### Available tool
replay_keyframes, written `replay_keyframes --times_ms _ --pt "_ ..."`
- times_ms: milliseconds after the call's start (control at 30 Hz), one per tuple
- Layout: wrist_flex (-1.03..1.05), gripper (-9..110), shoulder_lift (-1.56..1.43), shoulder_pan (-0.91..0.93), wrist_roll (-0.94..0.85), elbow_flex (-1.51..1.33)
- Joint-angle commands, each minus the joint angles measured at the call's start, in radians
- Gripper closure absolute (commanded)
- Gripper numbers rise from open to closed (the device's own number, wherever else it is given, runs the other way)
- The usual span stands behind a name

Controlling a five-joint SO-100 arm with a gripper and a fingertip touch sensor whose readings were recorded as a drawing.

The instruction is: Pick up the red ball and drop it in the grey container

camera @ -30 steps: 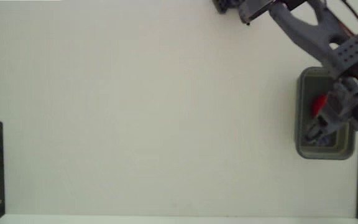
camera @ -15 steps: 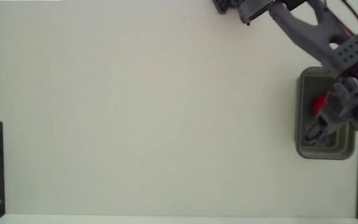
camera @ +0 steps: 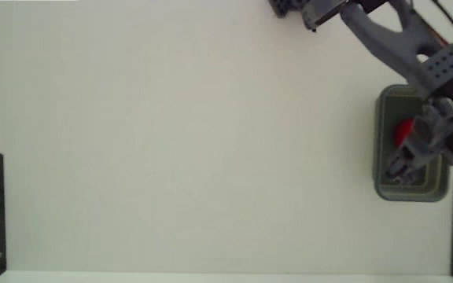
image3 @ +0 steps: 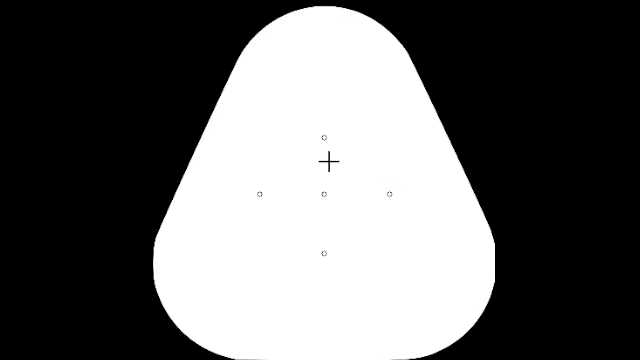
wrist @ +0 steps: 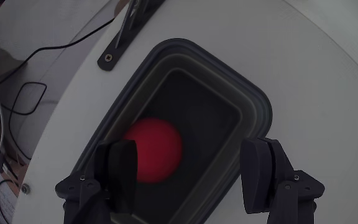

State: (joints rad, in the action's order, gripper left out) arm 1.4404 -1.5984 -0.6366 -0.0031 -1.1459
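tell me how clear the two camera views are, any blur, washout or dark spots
Fixed view: soft and washed out, the white table nearly featureless, the gripper blurry over the grey container. Wrist view: sharper, the red ball crisp, but the container's inside is deeply shadowed and the curved table edge suggests lens distortion.
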Motion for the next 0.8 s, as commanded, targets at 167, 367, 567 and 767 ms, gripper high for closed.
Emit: replay_keyframes --times_ms 167,367,567,767 --pt "-0.014 -9 -0.026 -0.016 0.003 -0.004" --pt "-0.014 -9 -0.031 -0.013 0.003 -0.009" --pt "-0.014 -9 -0.055 0.005 0.003 -0.032" --pt "-0.014 -9 -0.096 0.037 0.003 -0.073"
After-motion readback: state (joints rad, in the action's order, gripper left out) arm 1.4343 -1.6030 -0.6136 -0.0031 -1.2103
